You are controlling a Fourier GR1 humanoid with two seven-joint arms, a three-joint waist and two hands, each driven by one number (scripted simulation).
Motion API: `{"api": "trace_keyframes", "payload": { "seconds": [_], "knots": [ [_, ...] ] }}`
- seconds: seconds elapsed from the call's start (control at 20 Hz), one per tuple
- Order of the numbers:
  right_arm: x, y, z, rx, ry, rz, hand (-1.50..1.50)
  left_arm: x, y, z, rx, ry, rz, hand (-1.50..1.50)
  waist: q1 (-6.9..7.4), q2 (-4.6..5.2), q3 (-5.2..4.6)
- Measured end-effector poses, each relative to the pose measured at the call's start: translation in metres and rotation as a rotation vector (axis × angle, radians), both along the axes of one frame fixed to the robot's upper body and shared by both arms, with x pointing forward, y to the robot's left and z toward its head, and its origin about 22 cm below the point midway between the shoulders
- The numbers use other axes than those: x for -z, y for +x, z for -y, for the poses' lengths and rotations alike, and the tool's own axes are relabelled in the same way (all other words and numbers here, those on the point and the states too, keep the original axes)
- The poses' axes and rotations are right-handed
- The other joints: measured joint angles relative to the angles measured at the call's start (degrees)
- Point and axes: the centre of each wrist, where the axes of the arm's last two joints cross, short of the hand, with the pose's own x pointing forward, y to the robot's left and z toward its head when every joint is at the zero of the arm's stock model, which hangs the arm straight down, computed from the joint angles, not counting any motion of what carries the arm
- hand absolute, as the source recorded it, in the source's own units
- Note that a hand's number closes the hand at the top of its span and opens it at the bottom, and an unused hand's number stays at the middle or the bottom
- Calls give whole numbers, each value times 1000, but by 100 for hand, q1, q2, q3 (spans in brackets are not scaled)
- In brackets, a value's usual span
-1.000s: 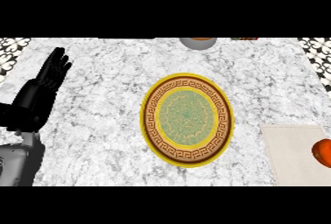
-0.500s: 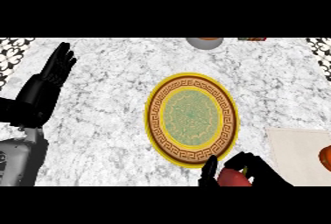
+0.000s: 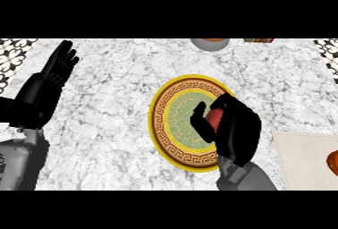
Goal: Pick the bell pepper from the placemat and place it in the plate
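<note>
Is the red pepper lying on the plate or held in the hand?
Held: the right hand curls round the pepper, over the plate.

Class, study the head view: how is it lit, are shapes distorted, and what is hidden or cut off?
Head view: even light, no glare on the counter; the round plate looks taller than wide; the right robot hand hides most of the pepper; the placemat is cut off at right.

The right hand [image 3: 235, 130] curled round the pepper [image 3: 214, 117], hiding all but a red patch by its thumb, and covered the right side of the plate [image 3: 170, 121]. Right of the hand, the placemat [image 3: 305, 154] and an orange thing [image 3: 332, 162] ran off the edge.
</note>
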Motion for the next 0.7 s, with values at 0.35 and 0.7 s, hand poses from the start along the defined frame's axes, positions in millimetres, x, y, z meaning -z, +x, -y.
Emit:
{"api": "trace_keyframes", "payload": {
  "seconds": [0.35, 0.7],
  "knots": [
    [24, 56, 2, 36, 96, -63, -150, 3, 1, 6, -5, -4, -1, 0, -6, 0, 7],
    [38, 89, -6, 29, 250, 30, -150, 6, 0, 1, -4, -4, -7, 0, 10, -2, 9]
  ]
}}
